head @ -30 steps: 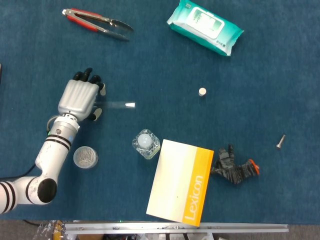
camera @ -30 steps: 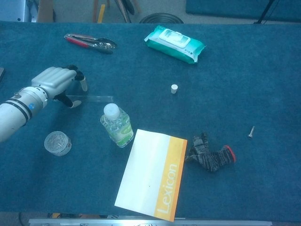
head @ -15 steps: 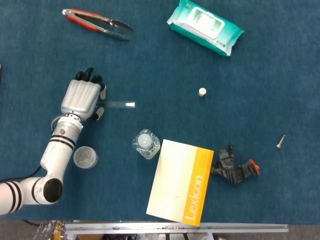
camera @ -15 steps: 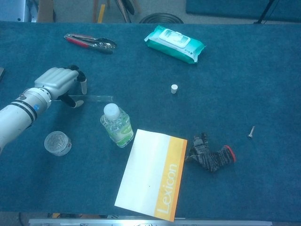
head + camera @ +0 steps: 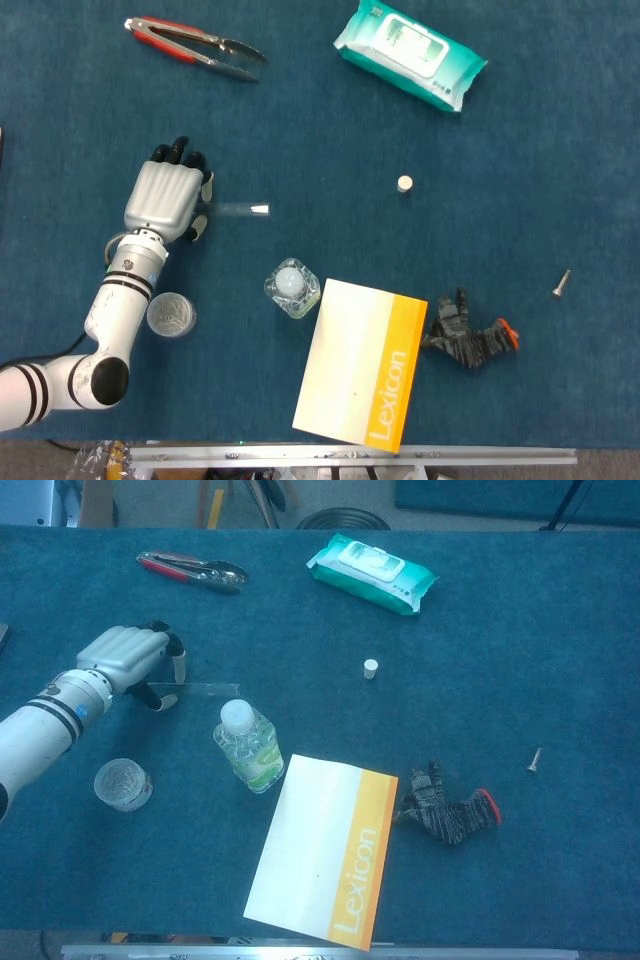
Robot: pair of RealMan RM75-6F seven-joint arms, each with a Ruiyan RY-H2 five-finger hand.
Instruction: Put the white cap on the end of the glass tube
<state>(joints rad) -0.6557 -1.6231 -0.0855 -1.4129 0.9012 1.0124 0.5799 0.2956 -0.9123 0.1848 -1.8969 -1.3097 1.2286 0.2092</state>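
The glass tube (image 5: 238,209) lies flat on the blue cloth, running left to right, with a pale right tip. My left hand (image 5: 162,198) hovers palm down over its left end. One finger sits beyond the tube and the thumb sits on the near side, apart from the glass. In the chest view the left hand (image 5: 125,655) straddles the tube (image 5: 205,688) the same way. The white cap (image 5: 404,183) stands alone on the cloth far to the right of the tube, and the chest view also catches the cap (image 5: 370,668). My right hand does not show in either view.
A small water bottle (image 5: 291,287) stands just below the tube's right end, beside a white and orange book (image 5: 362,362). A round lidded jar (image 5: 171,314) sits by my left forearm. Tongs (image 5: 195,42), a wipes pack (image 5: 410,52), a glove (image 5: 468,335) and a screw (image 5: 561,284) lie further off.
My left hand has crept a little to the right along the tube's left end. The tube and the cap have stayed where they were.
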